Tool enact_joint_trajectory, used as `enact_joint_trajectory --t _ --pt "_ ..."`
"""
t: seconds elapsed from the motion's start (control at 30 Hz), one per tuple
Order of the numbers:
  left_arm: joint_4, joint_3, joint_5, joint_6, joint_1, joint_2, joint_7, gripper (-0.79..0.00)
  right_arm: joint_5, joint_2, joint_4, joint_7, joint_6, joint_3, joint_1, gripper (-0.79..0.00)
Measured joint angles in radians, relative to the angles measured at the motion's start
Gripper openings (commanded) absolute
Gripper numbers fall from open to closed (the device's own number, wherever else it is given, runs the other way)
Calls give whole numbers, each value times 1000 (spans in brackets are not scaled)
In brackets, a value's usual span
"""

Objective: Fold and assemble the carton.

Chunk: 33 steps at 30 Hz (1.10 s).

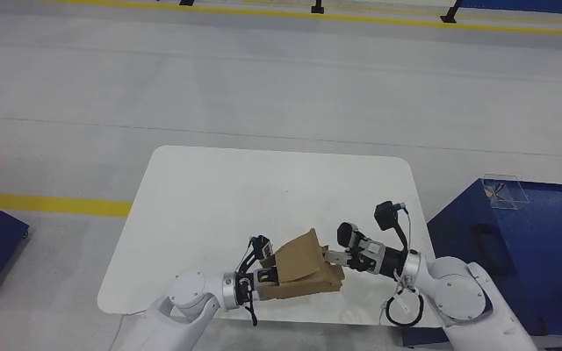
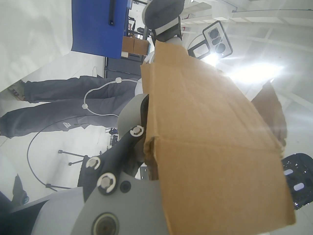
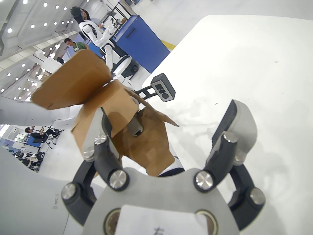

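Note:
A brown carton [image 1: 303, 263], partly folded with flaps sticking up, is held above the near edge of the white table [image 1: 263, 193]. My left gripper [image 1: 266, 275] holds its left end. In the left wrist view a broad carton panel [image 2: 207, 123] lies between the fingers [image 2: 137, 133] of the left gripper [image 2: 215, 155], which is shut on it. My right gripper [image 1: 335, 260] meets the carton's right end. In the right wrist view the right gripper [image 3: 166, 125] is open, one of its fingers [image 3: 104, 133] lies under a flap of the carton [image 3: 137, 133], and the other stands free over the table.
A blue cabinet [image 1: 500, 237] stands just right of the table, with a clear plastic box [image 1: 505, 189] on top. The table's far half [image 1: 281, 175] is bare. Both arms work close to the table's near edge.

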Motion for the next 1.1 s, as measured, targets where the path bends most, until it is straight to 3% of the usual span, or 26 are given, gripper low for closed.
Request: enact_joint_trajectory --t 0.17,0.43,1.1 --pt "-1 -8 -4 -7 9 1 1 -785 -29 -8 26 -18 3 -57 25 0" --pt "-4 -14 -11 -12 21 2 4 -785 -16 -8 34 -20 -1 -47 33 0" --pt "35 7 -70 131 -8 -7 13 -785 7 -13 84 -18 6 -64 53 0"
